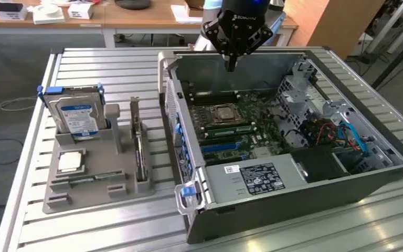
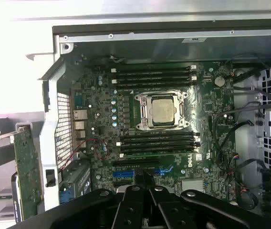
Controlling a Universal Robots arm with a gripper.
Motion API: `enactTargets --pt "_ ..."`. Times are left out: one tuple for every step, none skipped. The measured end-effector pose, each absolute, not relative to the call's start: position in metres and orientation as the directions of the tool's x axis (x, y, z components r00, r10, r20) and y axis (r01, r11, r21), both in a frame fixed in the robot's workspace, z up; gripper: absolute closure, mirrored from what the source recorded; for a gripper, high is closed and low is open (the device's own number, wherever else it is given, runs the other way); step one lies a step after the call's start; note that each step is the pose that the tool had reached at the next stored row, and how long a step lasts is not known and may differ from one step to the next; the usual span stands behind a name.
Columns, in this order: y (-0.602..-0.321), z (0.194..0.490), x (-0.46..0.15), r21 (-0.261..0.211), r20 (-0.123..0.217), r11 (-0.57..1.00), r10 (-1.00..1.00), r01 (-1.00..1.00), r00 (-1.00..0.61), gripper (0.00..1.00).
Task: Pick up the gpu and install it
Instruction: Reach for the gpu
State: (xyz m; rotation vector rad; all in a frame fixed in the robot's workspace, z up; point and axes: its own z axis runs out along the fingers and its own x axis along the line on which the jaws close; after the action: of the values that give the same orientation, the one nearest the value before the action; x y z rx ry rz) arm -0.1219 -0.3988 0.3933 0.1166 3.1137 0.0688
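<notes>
Standing in its rack [image 1: 93, 157], the gpu [image 1: 140, 152] is far from the gripper [image 1: 231, 65]

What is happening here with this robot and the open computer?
The robot arm's black gripper hangs over the green motherboard inside the open dark metal computer case, jaws shut and empty. The thin flat dark gpu card stands upright in the grey holder at the exterior view's left of the case, not yet picked up.

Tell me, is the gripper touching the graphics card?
Apart. The exterior view shows the gripper above the open computer case, while the graphics card stands in the gray holder outside it.
</notes>
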Motion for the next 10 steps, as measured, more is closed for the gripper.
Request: enactTargets --pt "-0.3989 0.3933 -0.1219 0.045 -0.023 0.996 0.075 0.074 -0.997 0.89" --pt "-0.3988 0.3933 -0.1219 0.045 -0.023 0.996 0.075 0.074 -0.997 0.89" --pt "-0.3989 0.3933 -0.1219 0.045 -0.023 0.996 0.075 0.074 -0.997 0.89" --pt "-0.3989 0.3933 -0.1219 0.045 -0.023 0.996 0.075 0.074 -0.997 0.89" --pt "-0.3988 0.3933 -0.1219 0.045 -0.023 0.996 0.075 0.074 -0.997 0.89" --pt "-0.3989 0.3933 -0.1219 0.045 -0.023 0.996 0.075 0.074 -0.997 0.89" --pt "-0.3988 0.3933 -0.1219 0.045 -0.023 0.996 0.075 0.074 -0.997 0.89" --pt "-0.3989 0.3933 -0.1219 0.045 -0.023 0.996 0.075 0.074 -0.997 0.89" --pt "-0.3989 0.3933 -0.1219 0.045 -0.023 0.996 0.075 0.074 -0.997 0.89" --pt "-0.3988 0.3933 -0.1219 0.045 -0.023 0.996 0.075 0.074 -0.997 0.89"
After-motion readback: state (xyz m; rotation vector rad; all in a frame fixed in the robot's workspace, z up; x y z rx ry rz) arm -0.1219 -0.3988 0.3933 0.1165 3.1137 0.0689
